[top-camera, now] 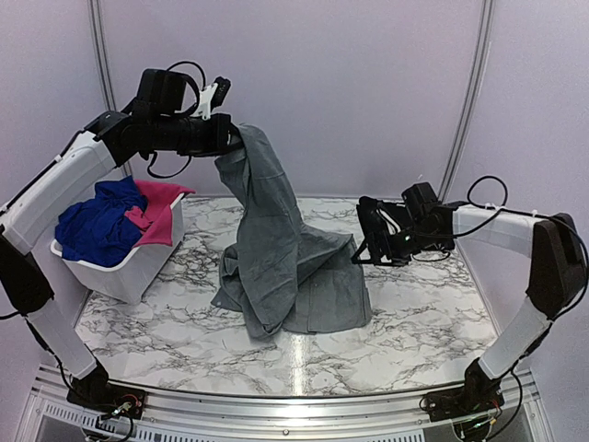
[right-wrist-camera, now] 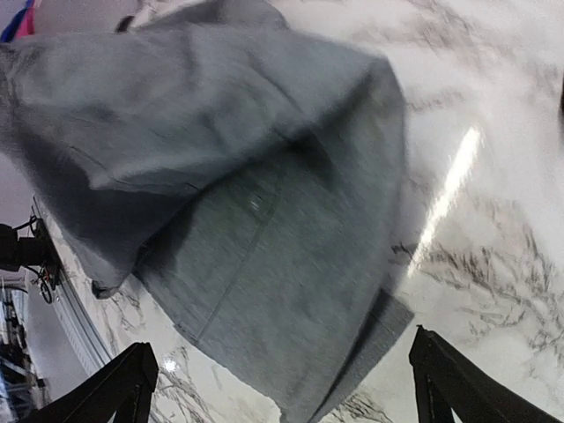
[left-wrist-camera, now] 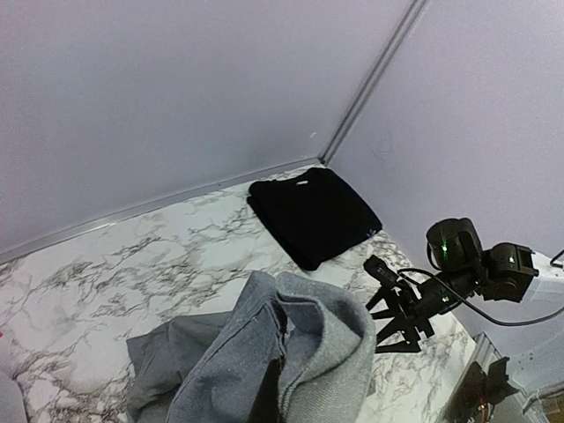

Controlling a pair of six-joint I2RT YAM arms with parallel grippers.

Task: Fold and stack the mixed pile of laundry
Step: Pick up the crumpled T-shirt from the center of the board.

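Observation:
A grey collared shirt [top-camera: 276, 258] hangs from my left gripper [top-camera: 236, 138], which is shut on its top edge high above the table. The shirt's lower half lies crumpled on the marble. In the left wrist view the grey cloth [left-wrist-camera: 291, 352] bunches up and hides the fingers. My right gripper [top-camera: 361, 235] stands open just right of the shirt. Its two dark fingertips [right-wrist-camera: 132, 379] frame the shirt's lower corner [right-wrist-camera: 264, 220] with nothing between them. Royal blue [top-camera: 97, 226] and hot-pink [top-camera: 161, 212] pieces fill the basket. A folded black garment [left-wrist-camera: 313, 216] lies at the far corner.
The white plastic basket [top-camera: 124, 272] stands at the left of the marble table [top-camera: 414, 322]. Lilac walls close off the back and the sides. The right arm's gripper [left-wrist-camera: 397, 313] shows in the left wrist view beside the black garment.

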